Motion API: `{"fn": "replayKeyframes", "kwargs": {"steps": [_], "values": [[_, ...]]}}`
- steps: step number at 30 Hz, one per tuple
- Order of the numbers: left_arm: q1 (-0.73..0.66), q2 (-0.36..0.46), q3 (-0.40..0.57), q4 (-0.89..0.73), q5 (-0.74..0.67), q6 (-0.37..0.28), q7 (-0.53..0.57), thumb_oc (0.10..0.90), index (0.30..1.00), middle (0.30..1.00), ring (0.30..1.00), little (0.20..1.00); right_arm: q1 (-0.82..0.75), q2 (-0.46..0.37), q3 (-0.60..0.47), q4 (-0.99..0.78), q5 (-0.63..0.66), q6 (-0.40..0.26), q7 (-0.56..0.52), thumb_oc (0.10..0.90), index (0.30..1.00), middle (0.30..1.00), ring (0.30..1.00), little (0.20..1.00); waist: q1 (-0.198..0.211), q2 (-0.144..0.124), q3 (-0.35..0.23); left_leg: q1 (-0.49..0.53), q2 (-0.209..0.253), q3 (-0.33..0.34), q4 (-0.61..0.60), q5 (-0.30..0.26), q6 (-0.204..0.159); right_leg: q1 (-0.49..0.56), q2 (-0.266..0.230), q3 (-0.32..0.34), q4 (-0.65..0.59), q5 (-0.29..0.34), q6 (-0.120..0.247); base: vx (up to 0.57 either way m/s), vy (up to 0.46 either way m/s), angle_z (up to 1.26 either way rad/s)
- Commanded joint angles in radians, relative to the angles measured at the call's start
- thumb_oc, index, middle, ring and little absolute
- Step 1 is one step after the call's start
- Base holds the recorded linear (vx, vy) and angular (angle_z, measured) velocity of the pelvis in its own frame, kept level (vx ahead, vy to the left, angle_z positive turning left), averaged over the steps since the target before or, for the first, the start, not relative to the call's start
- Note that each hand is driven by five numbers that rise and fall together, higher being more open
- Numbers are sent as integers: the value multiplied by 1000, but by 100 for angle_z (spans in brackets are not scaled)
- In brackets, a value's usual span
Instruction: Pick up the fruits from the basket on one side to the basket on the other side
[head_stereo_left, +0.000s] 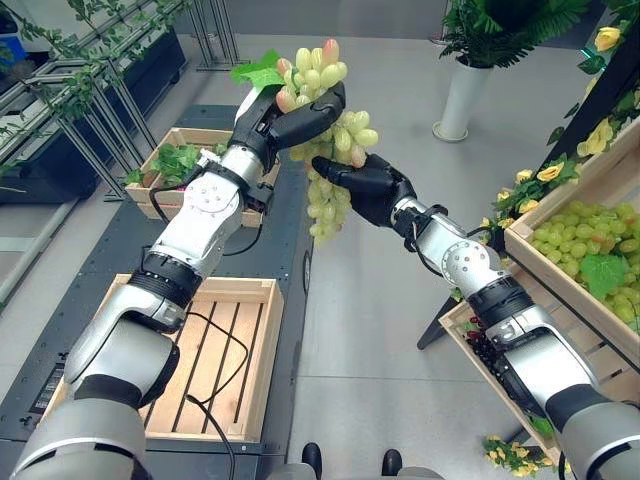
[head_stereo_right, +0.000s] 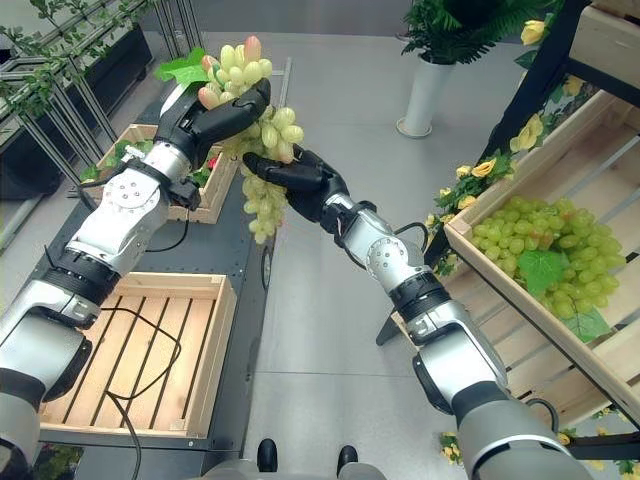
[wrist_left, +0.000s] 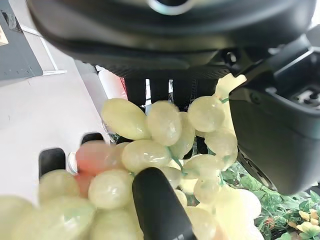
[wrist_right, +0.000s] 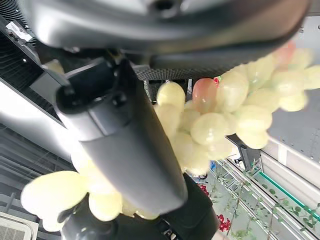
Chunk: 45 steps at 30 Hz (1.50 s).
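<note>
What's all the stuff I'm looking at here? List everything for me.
Grape bunch: one, pale green with a few pink grapes and a green leaf, held in the air between both hands.
Grapes in crate: a heap, green, in the wooden crate on the robot's right.
Slatted crate: one, light wood, nothing in it but a black cable, on the dark platform at the left.
Far crate: one, wood, holding green leaves.
White vase: one, with a green plant, on the floor behind.
Yellow flowers: several, by the right-hand crate.
Left hand: dark, curled round the bunch's top.
Right hand: dark, gripping the bunch lower down.
</note>
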Motion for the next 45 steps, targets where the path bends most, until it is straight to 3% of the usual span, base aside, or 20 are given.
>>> {"fn": "replayKeyframes", "kwargs": {"steps": [1,8,10,11,20,28,35,45], "values": [[-227,-115,-74,37,-58,-135,-73,400,300,300,300,300,-180,100,-1,94,92,-121,1,400,300,300,300,300,12,39,-213,9,-36,-45,1,-123,-35,0,38,-24,2,-46,-42,0,0,0],[-236,-105,-89,43,-36,-130,-46,400,300,300,300,300,-182,84,4,116,60,-142,-6,400,300,300,300,300,12,38,-209,11,-37,-46,1,-123,-35,1,37,-19,2,-44,-41,0,0,0],[-239,-101,-93,57,-9,-120,-20,602,604,604,604,604,-185,76,3,115,51,-148,-4,400,300,300,300,300,10,38,-207,11,-38,-46,1,-123,-34,2,37,-18,2,-44,-41,0,0,0],[-238,-96,-94,65,-1,-117,-5,800,900,900,900,900,-185,72,3,114,43,-151,-3,400,300,300,300,300,10,38,-207,12,-38,-46,1,-124,-34,2,37,-18,2,-45,-41,0,0,0],[-190,-52,-64,133,79,-85,44,800,900,900,900,900,-150,17,-25,85,-35,-186,-46,400,300,300,300,300,-3,36,-202,16,-34,-32,1,-127,-33,-1,39,-5,2,-44,-39,0,1,-1],[-99,-20,-2,192,161,-66,81,800,900,900,900,900,-68,-61,-56,78,-245,-174,-86,400,300,300,300,300,-20,33,-194,24,-32,-21,1,-132,-32,0,43,16,2,-42,-40,0,2,-1],[26,20,85,212,175,-79,129,800,900,900,900,900,44,-183,-54,20,-440,-153,-39,400,300,300,300,300,-45,21,-178,28,-31,-7,1,-134,-30,-5,47,44,2,-37,-40,-1,13,-6],[215,6,222,188,185,-136,227,800,900,900,900,900,226,-239,-95,-122,-538,-121,61,400,300,300,300,300,-76,1,-157,37,-25,15,1,-138,-27,-5,52,73,2,-33,-40,10,24,-14]]}}
